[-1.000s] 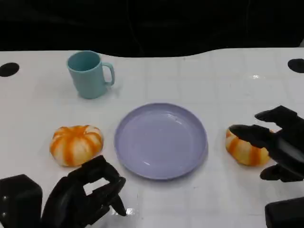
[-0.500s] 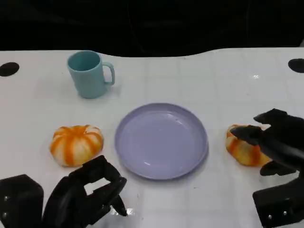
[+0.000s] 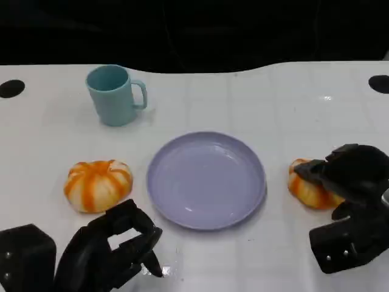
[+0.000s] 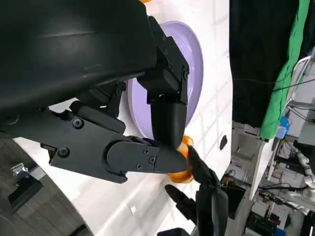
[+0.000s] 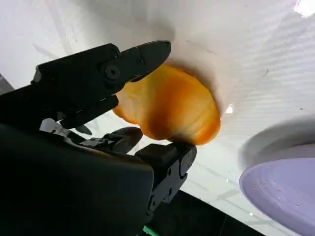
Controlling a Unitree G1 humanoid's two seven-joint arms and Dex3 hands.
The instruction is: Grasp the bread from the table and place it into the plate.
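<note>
Bringing my still-open right hand (image 3: 351, 182) around the bread (image 3: 308, 188), which sits on the white table (image 3: 243, 103) just right of the plate (image 3: 206, 180); fingers touch both flanks, grip not firm yet. Bread looks light, soft, ribbed, glossy orange-white: I'd squeeze gently across the sides. Plate is smooth lavender, shallow. Left hand (image 3: 112, 249) rests curled, holding nothing.

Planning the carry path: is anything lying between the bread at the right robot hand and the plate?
Nothing visible does. The bread lies on the table just right of the plate, with bare white table between them. The right robot hand is already around the bread.
</note>
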